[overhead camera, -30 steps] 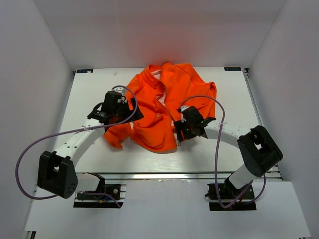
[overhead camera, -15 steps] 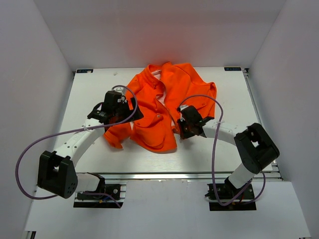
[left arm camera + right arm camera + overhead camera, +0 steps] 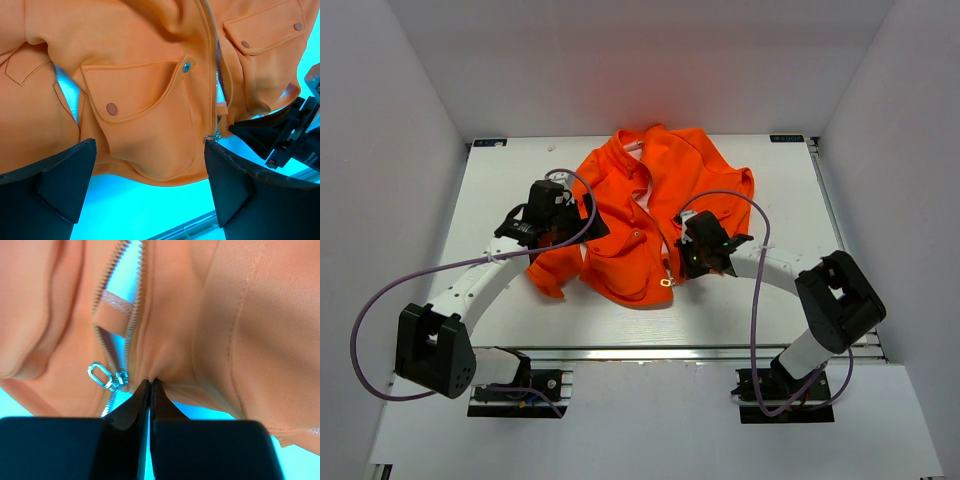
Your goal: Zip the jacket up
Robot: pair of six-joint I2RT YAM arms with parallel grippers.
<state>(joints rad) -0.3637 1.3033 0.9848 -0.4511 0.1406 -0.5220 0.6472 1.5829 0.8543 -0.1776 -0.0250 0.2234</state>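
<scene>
The orange jacket [image 3: 650, 195] lies crumpled on the white table, its front open and its hem toward the arms. My right gripper [image 3: 682, 263] is shut on the jacket's bottom hem [image 3: 165, 367], its tips [image 3: 150, 382] pinching a fold of fabric just right of the silver zipper slider and pull [image 3: 102, 376]. The zipper teeth above the slider stand apart. My left gripper [image 3: 560, 230] hovers open over the jacket's left panel. Its fingers [image 3: 60, 175] frame a flap pocket [image 3: 145, 100], with the slider [image 3: 216, 136] by the right finger.
The white table [image 3: 820, 300] is boxed in by white walls on three sides. A metal rail [image 3: 650, 352] runs along the near edge. Purple cables loop off both arms. The right gripper's dark body [image 3: 280, 135] shows at the right of the left wrist view.
My right gripper has closed on the hem beside the zipper and drawn it slightly, so the silver pull now shows at the hem in the top view. The left arm has barely moved.
</scene>
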